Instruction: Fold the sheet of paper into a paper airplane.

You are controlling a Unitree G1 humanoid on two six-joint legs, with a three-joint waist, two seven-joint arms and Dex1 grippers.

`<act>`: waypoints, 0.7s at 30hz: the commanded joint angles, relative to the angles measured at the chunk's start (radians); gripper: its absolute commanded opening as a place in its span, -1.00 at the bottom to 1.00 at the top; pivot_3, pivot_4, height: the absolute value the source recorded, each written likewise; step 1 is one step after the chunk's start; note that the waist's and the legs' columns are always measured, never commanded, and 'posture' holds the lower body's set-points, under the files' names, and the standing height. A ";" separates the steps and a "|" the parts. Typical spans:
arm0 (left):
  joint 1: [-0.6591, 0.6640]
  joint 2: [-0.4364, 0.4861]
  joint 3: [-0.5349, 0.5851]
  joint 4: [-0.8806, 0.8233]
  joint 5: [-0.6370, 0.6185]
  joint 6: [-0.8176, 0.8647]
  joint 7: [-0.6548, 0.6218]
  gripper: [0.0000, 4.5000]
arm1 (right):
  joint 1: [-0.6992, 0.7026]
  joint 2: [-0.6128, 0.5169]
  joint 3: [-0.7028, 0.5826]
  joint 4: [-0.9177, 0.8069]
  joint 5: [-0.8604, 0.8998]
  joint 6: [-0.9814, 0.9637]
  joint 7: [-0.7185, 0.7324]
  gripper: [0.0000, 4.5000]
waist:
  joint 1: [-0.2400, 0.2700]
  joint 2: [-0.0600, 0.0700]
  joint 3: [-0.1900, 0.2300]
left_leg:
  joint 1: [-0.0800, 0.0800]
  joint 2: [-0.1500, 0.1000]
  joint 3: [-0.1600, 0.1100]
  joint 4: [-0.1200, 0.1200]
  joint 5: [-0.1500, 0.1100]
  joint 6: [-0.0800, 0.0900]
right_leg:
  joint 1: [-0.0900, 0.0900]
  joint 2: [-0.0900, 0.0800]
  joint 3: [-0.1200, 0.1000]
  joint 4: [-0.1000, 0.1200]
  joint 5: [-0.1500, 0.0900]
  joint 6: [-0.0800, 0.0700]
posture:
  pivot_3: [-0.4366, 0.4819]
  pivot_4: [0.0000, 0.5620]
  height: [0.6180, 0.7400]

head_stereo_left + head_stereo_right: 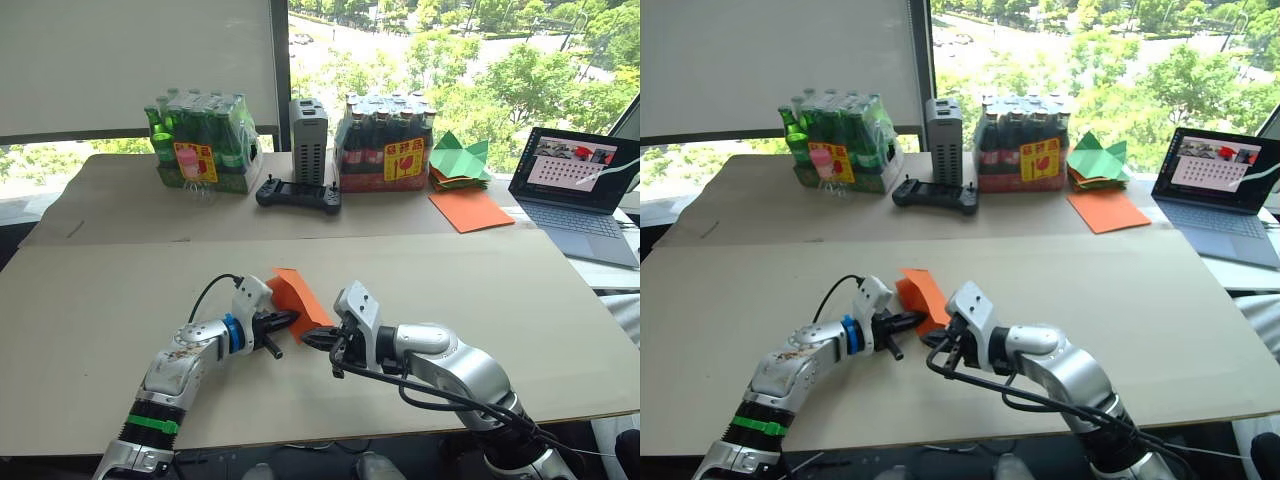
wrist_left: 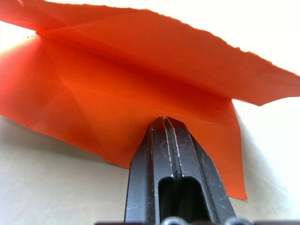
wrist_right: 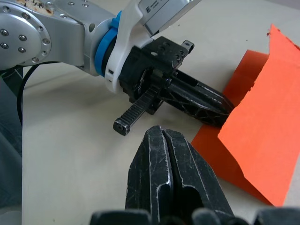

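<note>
On the cardboard tabletop (image 1: 480, 300), the left gripper (image 1: 287, 320) presses down the sheet of paper (image 1: 298, 296) mid-fold; beside it, the right gripper (image 1: 312, 341), clamped empty, likely must press the crease.

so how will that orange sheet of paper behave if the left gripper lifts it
Likely floppy: the sheet of paper bows and droops around the left gripper, which presses on its lower layer. Probably very light. Its ragged edge suggests it could tear easily.

Left pincer (image 1: 291, 319) clamped, right pincer (image 1: 312, 341) closed beside it.
</note>
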 commanded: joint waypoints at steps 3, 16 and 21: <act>-0.004 0.002 0.010 -0.008 0.005 -0.008 0.001 -1.00 | -0.015 0.019 0.022 -0.017 -0.040 -0.015 -0.048 -0.99 | 0.001 0.000 0.000 | 0.000 0.000 0.000 0.000 0.000 0.000 | 0.000 0.000 0.000 0.000 0.000 0.000 | -0.05 -0.47 1.00; 0.000 0.005 0.016 -0.010 0.002 -0.008 0.002 -1.00 | -0.044 0.056 -0.017 0.019 -0.117 -0.058 -0.147 -0.99 | 0.008 0.000 0.000 | 0.000 0.000 0.000 0.000 0.000 0.000 | 0.000 0.000 0.000 0.000 0.000 0.000 | -0.05 -0.47 1.00; 0.000 0.007 0.016 -0.009 0.003 -0.009 -0.001 -1.00 | -0.047 0.065 -0.046 0.007 -0.122 -0.055 -0.173 -0.99 | 0.011 0.000 0.000 | 0.000 0.000 0.000 0.000 0.000 0.000 | 0.000 0.000 0.000 0.000 0.000 0.000 | -0.05 -0.47 1.00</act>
